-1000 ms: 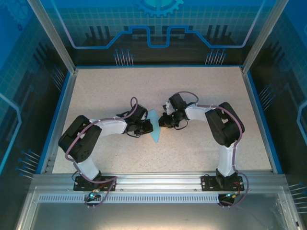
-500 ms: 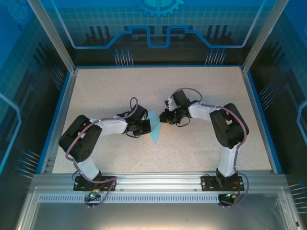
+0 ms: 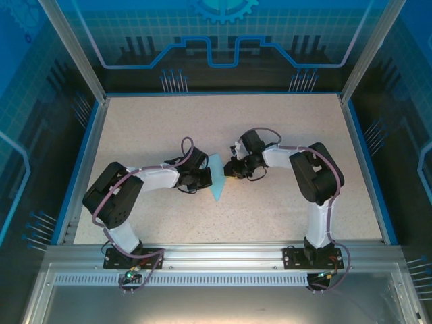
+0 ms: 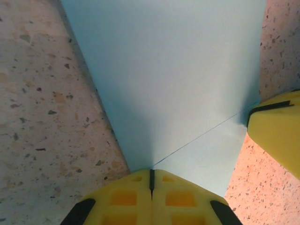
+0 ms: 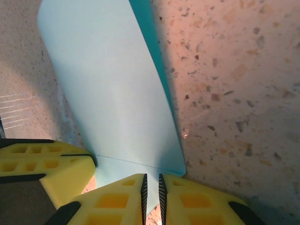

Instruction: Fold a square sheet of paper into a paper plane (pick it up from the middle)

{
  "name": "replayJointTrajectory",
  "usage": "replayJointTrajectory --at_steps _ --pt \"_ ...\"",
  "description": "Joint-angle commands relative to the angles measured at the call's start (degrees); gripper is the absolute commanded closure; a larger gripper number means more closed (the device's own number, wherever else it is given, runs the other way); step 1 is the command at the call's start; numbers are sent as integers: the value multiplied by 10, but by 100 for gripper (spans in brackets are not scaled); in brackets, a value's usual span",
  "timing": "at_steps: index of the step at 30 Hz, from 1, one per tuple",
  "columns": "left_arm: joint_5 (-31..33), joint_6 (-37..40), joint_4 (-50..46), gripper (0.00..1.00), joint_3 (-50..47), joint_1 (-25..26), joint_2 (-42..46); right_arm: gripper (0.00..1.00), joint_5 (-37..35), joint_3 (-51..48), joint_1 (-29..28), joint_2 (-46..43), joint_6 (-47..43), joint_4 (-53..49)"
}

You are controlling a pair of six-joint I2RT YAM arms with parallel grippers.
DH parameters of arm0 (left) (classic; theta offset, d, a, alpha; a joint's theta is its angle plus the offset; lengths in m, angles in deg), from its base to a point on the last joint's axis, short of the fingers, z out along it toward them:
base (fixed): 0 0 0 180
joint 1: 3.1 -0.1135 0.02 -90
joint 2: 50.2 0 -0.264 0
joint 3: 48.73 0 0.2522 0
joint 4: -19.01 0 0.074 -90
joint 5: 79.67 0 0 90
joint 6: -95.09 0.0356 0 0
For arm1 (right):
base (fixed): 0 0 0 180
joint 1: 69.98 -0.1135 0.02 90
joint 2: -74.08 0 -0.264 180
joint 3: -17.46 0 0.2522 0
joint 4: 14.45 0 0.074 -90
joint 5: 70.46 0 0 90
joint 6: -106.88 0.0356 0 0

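Both grippers met over the middle of the bench (image 3: pixel 283 128), the left gripper (image 3: pixel 206 177) clamped shut on one edge of the square sheet of paper (image 3: pixel 216 177) and the right gripper (image 3: pixel 229 169) part open at the opposite edge, with the sheet between them. A single fine crease (image 4: pixel 201 137) ran from one gripper to the other. Folding seemed well under way, with a pointed end already formed.

A robot test cell: speckled tabletop (image 3: pixel 270 128) fenced by aluminium posts (image 3: pixel 71 47) and blue printed panels (image 3: pixel 223 34).
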Motion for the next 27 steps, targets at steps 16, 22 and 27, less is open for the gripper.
replayJointTrajectory --at_steps 16,22,27 --pt "46 6 -72 100 5 3 -23 85 -92 54 1 18 27 -58" --pt "44 7 -72 100 7 5 -22 85 -64 24 -12 -37 7 -32" --pt "45 7 -72 100 9 6 -22 85 -68 -18 -37 -87 1 -22"
